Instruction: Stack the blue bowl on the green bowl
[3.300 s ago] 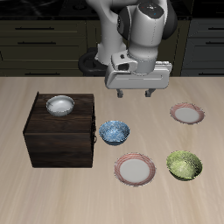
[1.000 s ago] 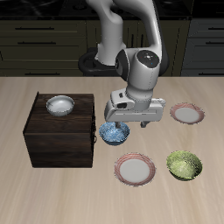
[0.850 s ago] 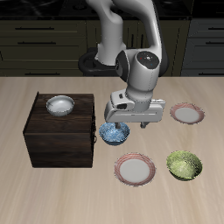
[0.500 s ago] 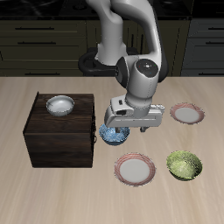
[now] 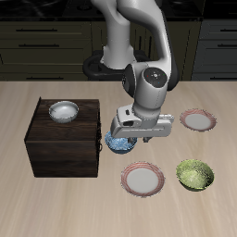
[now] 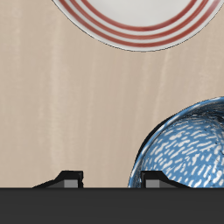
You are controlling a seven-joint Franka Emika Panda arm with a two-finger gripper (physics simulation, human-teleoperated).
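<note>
Directly over the blue bowl (image 5: 118,143), tool (image 5: 135,138).

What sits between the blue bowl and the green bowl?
Exterior view: a pink-rimmed plate lies between the blue bowl and the green bowl, slightly nearer the table's front edge.

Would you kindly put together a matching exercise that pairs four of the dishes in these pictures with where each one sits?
Things:
1. mottled blue-and-white speckled bowl
2. olive-green speckled bowl
3. plain white bowl
4. flat pink-rimmed white plate nearest the table's front edge

Places:
A. on top of the dark wooden box
B. directly under the pincer
C. on the table beside the pink-rimmed plate, near the front edge
D. between the blue bowl and the table's front edge

Pairs: 1-B, 2-C, 3-A, 4-D
</note>
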